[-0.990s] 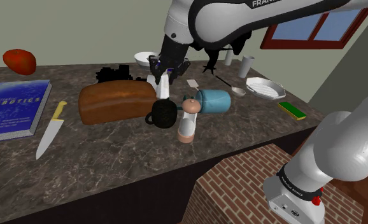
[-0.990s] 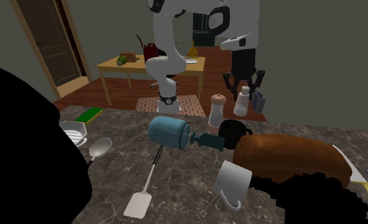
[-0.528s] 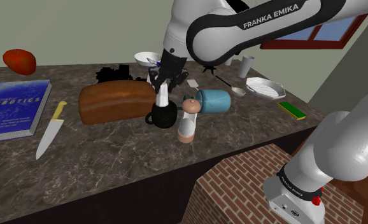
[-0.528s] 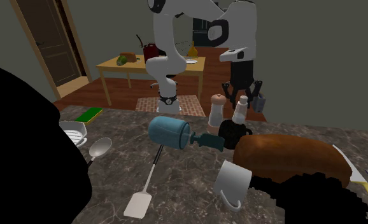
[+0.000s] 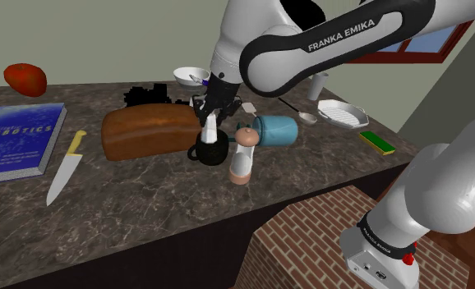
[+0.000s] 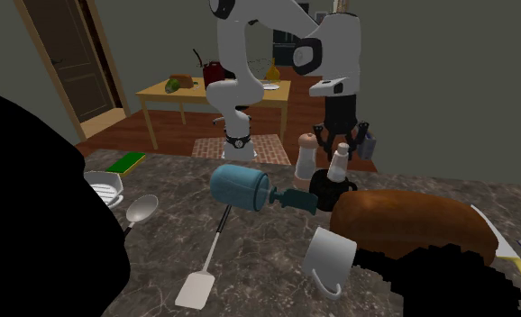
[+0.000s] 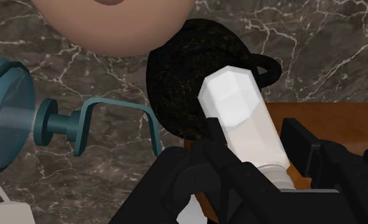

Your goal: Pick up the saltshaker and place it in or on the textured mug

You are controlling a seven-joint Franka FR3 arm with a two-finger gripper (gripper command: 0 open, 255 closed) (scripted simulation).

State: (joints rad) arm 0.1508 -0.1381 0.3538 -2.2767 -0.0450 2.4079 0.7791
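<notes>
Marble counter (image 5: 145, 197), black mug (image 5: 214, 153), bread (image 5: 149, 131), knife (image 5: 66, 171), book (image 5: 18, 139)

1. The textured mug (image 7: 183, 76) is matt black, rough and grainy.
2. The saltshaker (image 7: 240, 121) at its mouth looks smooth and white.
3. The countertop (image 7: 329, 44) under the mug is dark, veined stone.
4. The loaf (image 5: 145, 131) beside the mug is matt brown.

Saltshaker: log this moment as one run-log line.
phase: placing | pincer: shut on saltshaker | saltshaker: base over black mug mouth | release: not yet

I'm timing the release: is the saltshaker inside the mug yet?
At its mouth, not released: the saltshaker, clasped by the gripper, has its base at the black mug's opening. How far it dips inside, cannot tell.
</notes>
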